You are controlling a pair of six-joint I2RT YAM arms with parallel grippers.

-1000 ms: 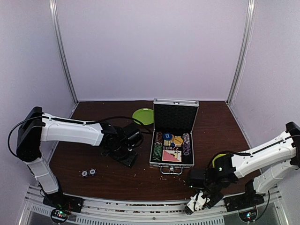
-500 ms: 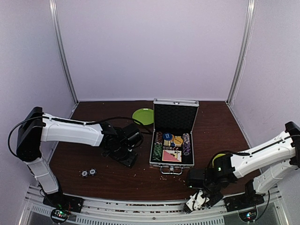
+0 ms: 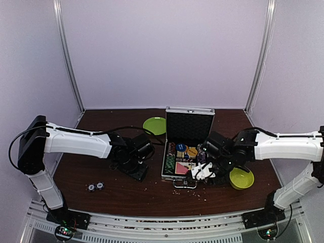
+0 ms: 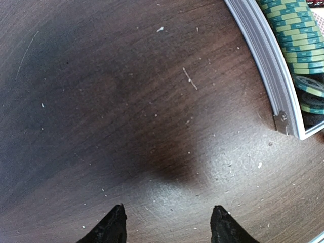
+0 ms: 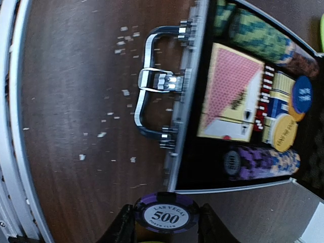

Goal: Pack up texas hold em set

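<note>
Gone from the lower right corner of the overhead view, the right arm now stretches leftward across the table to the open silver case at centre, uncovering a yellow-green bowl just right of it. Its jaws stand narrow, pinched on a purple poker chip marked 500. In the wrist view the chip hangs at the bottom of the frame, just outside the case's rim, apparently lined up with the purple chip row so it can join its own colour. Inside, the card decks and round button discs already lie in the black lining, and the lid stands upright, leaving the compartments reachable. Left of centre, the left arm has not shifted. Its jaws hang wide and empty above bare wood beside the case's left wall and the green chip row, seemingly parked clear of its partner. Two loose chips lie at lower left, so packing looks unfinished.
</note>
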